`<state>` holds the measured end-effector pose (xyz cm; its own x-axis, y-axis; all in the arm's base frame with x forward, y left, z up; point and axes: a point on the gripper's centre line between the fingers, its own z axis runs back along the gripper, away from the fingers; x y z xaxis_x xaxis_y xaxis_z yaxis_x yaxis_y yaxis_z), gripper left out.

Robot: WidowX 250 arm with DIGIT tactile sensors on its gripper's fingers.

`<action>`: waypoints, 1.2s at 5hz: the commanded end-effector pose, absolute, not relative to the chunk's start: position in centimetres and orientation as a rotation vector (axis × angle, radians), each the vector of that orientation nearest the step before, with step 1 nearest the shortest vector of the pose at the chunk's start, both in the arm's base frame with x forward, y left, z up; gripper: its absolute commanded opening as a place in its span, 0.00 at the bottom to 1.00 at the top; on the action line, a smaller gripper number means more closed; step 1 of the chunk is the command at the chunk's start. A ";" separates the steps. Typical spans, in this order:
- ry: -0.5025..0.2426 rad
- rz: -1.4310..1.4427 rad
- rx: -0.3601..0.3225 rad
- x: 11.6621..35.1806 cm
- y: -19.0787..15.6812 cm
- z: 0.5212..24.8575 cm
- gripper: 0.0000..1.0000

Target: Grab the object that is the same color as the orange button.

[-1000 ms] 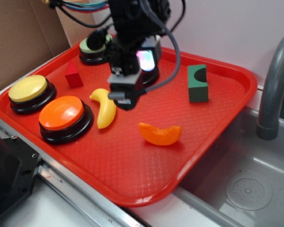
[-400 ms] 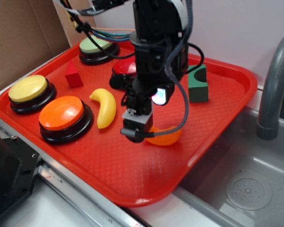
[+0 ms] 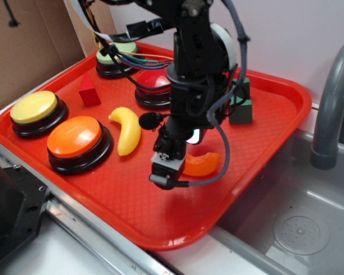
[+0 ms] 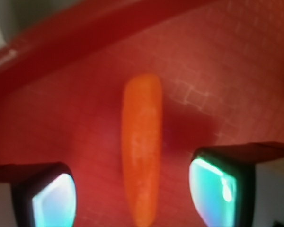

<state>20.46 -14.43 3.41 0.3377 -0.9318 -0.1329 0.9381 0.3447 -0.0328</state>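
- Hand (image 4: 132,189) spread wide, holding nothing; in the wrist view its 2 fingers (image 4: 52,198) stand either side of the orange wedge (image 4: 142,146), not touching it.
- Wedge lies on the red tray (image 3: 275,109), right of the yellow banana (image 3: 128,130) and well apart from the orange button (image 3: 74,137).
- Risk: wedge looks glossy and curved; closing too high could squeeze it out sideways.
- Risk: wedge sits slightly nearer the right finger, so closing may shove it before both fingers grip.
- Risk: descending too far, fingertips jam on the tray.
- Exterior view: arm hides half the wedge; height above the tray unclear.
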 end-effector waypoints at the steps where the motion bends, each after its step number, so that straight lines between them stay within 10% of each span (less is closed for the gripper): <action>1: 0.116 -1.215 0.079 18.7 -14.4 3.8 1.00; 3: 0.122 -1.205 0.058 18.6 -14.5 3.9 0.93; 4: 0.141 -1.205 0.063 18.6 -14.5 4.0 0.04; 6: 0.161 -1.196 0.084 18.6 -14.6 4.3 0.00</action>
